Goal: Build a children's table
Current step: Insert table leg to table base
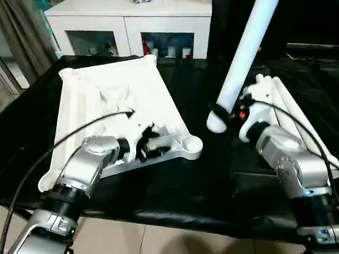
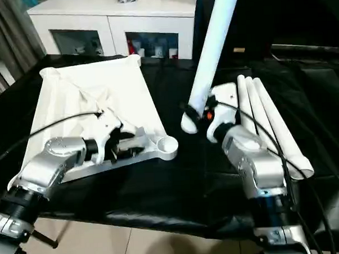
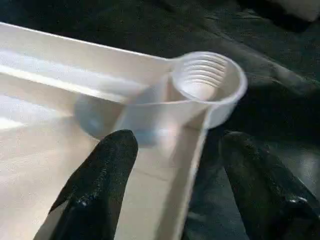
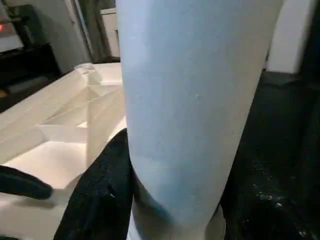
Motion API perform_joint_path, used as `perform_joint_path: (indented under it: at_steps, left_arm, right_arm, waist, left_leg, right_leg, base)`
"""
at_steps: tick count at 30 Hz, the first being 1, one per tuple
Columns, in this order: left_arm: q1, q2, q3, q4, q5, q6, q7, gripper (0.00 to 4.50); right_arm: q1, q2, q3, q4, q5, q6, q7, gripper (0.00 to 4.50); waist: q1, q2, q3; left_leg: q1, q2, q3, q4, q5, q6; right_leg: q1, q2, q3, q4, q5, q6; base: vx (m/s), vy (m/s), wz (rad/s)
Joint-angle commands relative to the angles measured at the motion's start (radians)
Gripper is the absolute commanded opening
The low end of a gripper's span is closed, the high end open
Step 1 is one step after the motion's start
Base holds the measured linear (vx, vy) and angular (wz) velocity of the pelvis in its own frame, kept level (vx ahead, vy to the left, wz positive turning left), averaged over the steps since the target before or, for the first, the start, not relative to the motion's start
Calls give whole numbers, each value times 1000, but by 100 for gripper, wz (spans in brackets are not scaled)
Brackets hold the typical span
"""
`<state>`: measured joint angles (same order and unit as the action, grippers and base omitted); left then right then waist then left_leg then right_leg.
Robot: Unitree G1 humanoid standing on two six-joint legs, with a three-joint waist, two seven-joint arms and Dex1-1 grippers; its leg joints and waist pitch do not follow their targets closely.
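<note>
Tabletop [image 1: 84,108] rim sits between left tool [image 3: 175,195] fingers.

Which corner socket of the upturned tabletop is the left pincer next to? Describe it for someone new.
On the black-draped work table lies the white tabletop, ribbed side up. At its near right corner, beside the left pincer, sits a round threaded socket, the one nearest the raised leg.

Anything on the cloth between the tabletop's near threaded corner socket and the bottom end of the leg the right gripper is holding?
Nothing: in the left eye view only bare black cloth separates socket and leg.
</note>
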<state>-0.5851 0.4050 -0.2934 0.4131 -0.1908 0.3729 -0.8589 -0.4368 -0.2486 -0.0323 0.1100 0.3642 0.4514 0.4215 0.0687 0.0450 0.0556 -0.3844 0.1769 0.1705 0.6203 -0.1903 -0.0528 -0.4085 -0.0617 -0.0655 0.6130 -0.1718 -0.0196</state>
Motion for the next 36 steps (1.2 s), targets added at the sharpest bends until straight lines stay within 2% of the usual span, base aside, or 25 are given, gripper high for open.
perform_joint_path:
  at_steps: [1, 3, 7, 8, 10, 11, 16, 17, 19, 21, 22, 24, 26, 27, 28, 29, 30, 31, 32, 33, 34, 36]
  left_arm:
    - [1, -10, -2, 20, -8, -7, -18, 315]
    - [-3, -10, -18, 53, 18, -46, -21, 315]
    - [-9, -11, -35, 106, 52, -81, -25, 315]
    - [-10, -13, -38, 119, 59, -82, -22, 315]
    - [-11, -16, -37, 125, 65, -80, -23, 287]
    - [-15, -20, -38, 140, 76, -79, -18, 280]
    - [-23, -32, -23, 156, 86, -123, 9, 280]
    - [-8, -35, -4, 119, 67, -155, 3, 280]
    - [-8, -35, -4, 119, 67, -155, 3, 280]
    - [42, -50, 43, 26, 39, -176, 53, 280]
    - [62, -60, 64, -9, 29, -176, 72, 280]
    - [105, -90, 115, -81, 3, -206, 122, 280]
    - [124, -109, 143, -118, 1, -209, 177, 280]
    - [171, -143, 196, -210, 16, -196, 313, 280]
    - [187, -153, 213, -243, 21, -192, 355, 280]
    - [202, -166, 230, -276, 16, -179, 383, 280]
    - [204, -168, 232, -280, 15, -178, 387, 280]
    - [222, -185, 250, -318, 14, -161, 424, 280]
    - [234, -196, 259, -344, 19, -149, 447, 280]
    - [246, -204, 266, -362, 21, -139, 463, 280]
    - [264, -211, 273, -384, 28, -131, 482, 280]
    - [292, -215, 282, -408, 35, -126, 502, 280]
  right_arm:
    - [2, -2, -3, -33, 19, -2, 12, 190]
    - [7, -4, 1, -38, 20, -1, 18, 190]
    - [15, -4, 8, -47, 14, 2, 27, 190]
    - [20, -4, 12, -55, 11, 4, 29, 190]
    - [23, -4, 15, -61, 10, 6, 32, 190]
    - [27, -4, 18, -68, 8, 7, 36, 190]
    - [34, -5, 21, -84, 6, 10, 39, 190]
    - [37, -6, 19, -91, 6, 12, 39, 190]
    - [37, -6, 19, -91, 6, 12, 39, 190]
    - [51, -9, 13, -102, -1, 8, 34, 190]
    - [56, -9, 11, -106, -3, 8, 32, 190]
    - [66, -8, 9, -120, -13, 5, 16, 190]
    - [71, -3, 6, -135, -14, 6, 4, 190]
    - [92, 6, 10, -180, -17, 22, -21, 190]
    - [101, 9, 13, -198, -17, 27, -27, 190]
    - [112, 12, 20, -214, -24, 32, -38, 190]
    - [114, 12, 20, -216, -25, 32, -39, 190]
    - [134, 17, 31, -234, -30, 36, -45, 190]
    - [147, 21, 39, -243, -32, 36, -47, 190]
    - [157, 24, 45, -244, -40, 31, -52, 190]
    - [169, 30, 51, -242, -46, 22, -53, 190]
    - [180, 39, 52, -237, -44, 0, -49, 190]
  waist:
    - [2, -10, -75]
    - [3, -14, -74]
    - [2, -10, -73]
    - [1, -7, -74]
    - [-1, -8, -74]
    - [-3, -4, -74]
    - [-3, -3, -72]
    - [-2, 3, -73]
    - [-3, -1, -73]
    - [-5, 3, -74]
    - [-6, 1, -74]
    - [-5, 2, -75]
    - [-5, 1, -73]
    - [-6, -3, -73]
    - [-7, -2, -70]
    - [-7, -6, -69]
    - [-6, -4, -70]
    - [-7, -8, -68]
    - [-6, -8, -65]
    - [-7, -17, -64]
    - [-5, -11, -64]
    - [-6, -16, -62]
  left_leg:
    - [14, 41, -13, -75, -125, 26]
    - [14, 40, -12, -75, -132, 25]
    - [14, 41, -15, -78, -145, 20]
    - [15, 43, -16, -78, -145, 16]
    - [14, 43, -16, -78, -143, 17]
    - [15, 43, -16, -78, -146, 17]
    - [15, 43, -17, -79, -167, 15]
    - [16, 44, -19, -79, -173, 12]
    - [16, 44, -18, -80, -180, 8]
    - [15, 49, -19, -80, -179, 5]
    - [12, 49, -19, -80, -170, 10]
    - [11, 47, -17, -77, -162, 18]
    - [13, 47, -17, -78, -173, 23]
    - [13, 47, -16, -79, -179, 22]
    - [11, 51, -18, -80, -188, 22]
    - [11, 47, -17, -80, -194, 27]
    - [13, 47, -17, -80, -196, 24]
    - [13, 46, -16, -80, -200, 26]
    - [13, 46, -17, -81, -212, 21]
    - [11, 46, -17, -82, -212, 22]
    - [13, 45, -17, -81, -220, 20]
    - [12, 43, -18, -83, -233, 19]
  right_leg:
    - [58, -78, 49, -67, -192, -190]
    - [58, -79, 49, -71, -216, -184]
    - [57, -79, 50, -75, -258, -157]
    - [56, -80, 50, -73, -252, -160]
    - [57, -79, 50, -73, -235, -165]
    - [56, -78, 49, -73, -228, -169]
    - [57, -79, 49, -77, -243, -172]
    - [57, -81, 49, -76, -247, -173]
    - [57, -80, 49, -76, -249, -175]
    - [59, -83, 49, -71, -223, -186]
    - [60, -82, 49, -70, -201, -196]
    - [59, -79, 48, -70, -184, -202]
    - [58, -77, 47, -72, -200, -197]
    - [58, -76, 47, -72, -210, -194]
    - [60, -77, 47, -73, -218, -191]
    - [57, -75, 46, -79, -255, -175]
    - [56, -74, 46, -77, -268, -169]
    - [54, -73, 46, -81, -285, -161]
    - [52, -75, 47, -86, -332, -142]
    - [51, -74, 47, -88, -343, -135]
    - [47, -74, 47, -89, -370, -126]
    - [45, -73, 47, -95, -404, -106]
  base:
    - [0, 0, 0]
    - [0, 0, 0]
    - [0, 0, 0]
    - [0, 0, 0]
    - [0, 0, 0]
    - [0, 0, 0]
    - [0, 0, 0]
    - [0, 0, 0]
    - [0, 0, 0]
    - [0, 0, 0]
    - [0, 0, 0]
    - [0, 0, 0]
    - [0, 0, 0]
    - [0, 0, 0]
    - [0, 0, 0]
    - [0, 0, 0]
    - [0, 0, 0]
    - [0, 0, 0]
    - [0, 0, 0]
    - [0, 0, 0]
    - [0, 0, 0]
    - [0, 0, 0]
